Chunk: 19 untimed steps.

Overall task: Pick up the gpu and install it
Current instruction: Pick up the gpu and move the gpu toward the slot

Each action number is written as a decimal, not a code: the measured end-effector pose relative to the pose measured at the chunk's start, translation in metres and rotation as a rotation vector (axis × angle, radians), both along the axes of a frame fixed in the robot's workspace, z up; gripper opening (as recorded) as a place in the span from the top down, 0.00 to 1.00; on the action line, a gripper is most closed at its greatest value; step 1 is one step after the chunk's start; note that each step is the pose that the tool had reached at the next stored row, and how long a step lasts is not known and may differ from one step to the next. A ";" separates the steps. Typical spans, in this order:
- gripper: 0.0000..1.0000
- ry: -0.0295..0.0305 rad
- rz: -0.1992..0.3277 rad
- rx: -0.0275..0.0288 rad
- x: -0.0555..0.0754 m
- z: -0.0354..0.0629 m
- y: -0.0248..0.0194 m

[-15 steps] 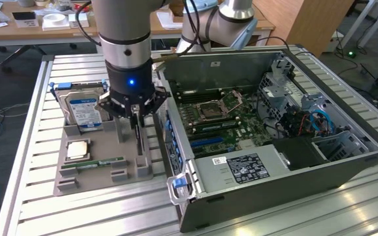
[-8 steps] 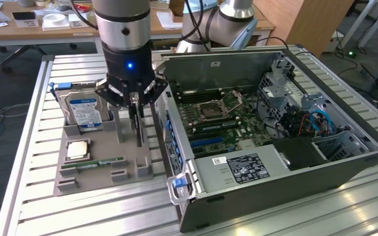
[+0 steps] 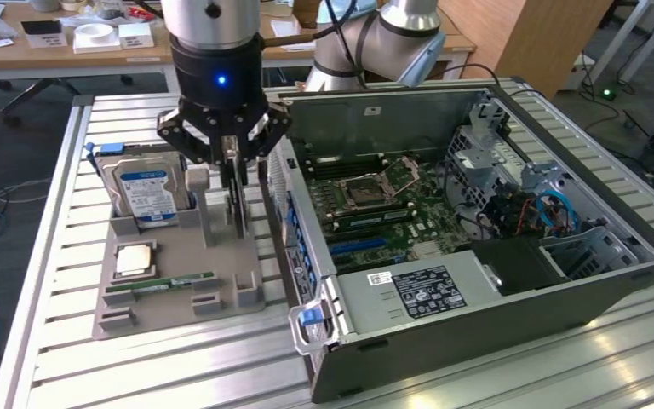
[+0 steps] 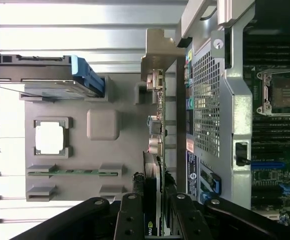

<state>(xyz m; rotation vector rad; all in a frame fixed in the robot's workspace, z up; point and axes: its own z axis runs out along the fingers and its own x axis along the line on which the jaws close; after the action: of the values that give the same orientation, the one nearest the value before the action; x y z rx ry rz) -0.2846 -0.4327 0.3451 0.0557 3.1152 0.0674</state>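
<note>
Gripper (image 3: 232, 170) hung over the tray (image 3: 151, 302), at the tray edge nearest the case (image 3: 509, 332). Jaws narrow, pinched on the top edge of the gpu (image 3: 238, 213), one finger (image 4: 130, 215) on each face. Gpu stood upright on its long edge, thin side up, along that same tray edge and just beside the case wall; the metal bracket sat at the card's end away from the fingers. Could not tell whether the card's lower edge sat in its tray slot or was clear of it. Drive (image 3: 149, 194) stood upright at the far tray corner on the exterior view's left. CPU (image 3: 134, 258) lay flat mid-tray, RAM (image 3: 176, 282) stood on its long edge toward the near edge. Tray and open case sat on the table (image 3: 168, 358).
</note>
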 end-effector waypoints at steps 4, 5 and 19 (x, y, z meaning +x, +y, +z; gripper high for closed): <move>0.74 0.0001 0.000 0.0000 0.000 0.0125 0.0000; 0.74 0.0000 0.000 0.0000 0.000 0.0157 0.0000; 0.74 -0.0001 0.000 0.0001 0.000 0.0452 0.0000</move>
<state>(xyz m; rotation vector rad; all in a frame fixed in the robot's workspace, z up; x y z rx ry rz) -0.2846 -0.4327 0.3903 0.0556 3.1151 0.0675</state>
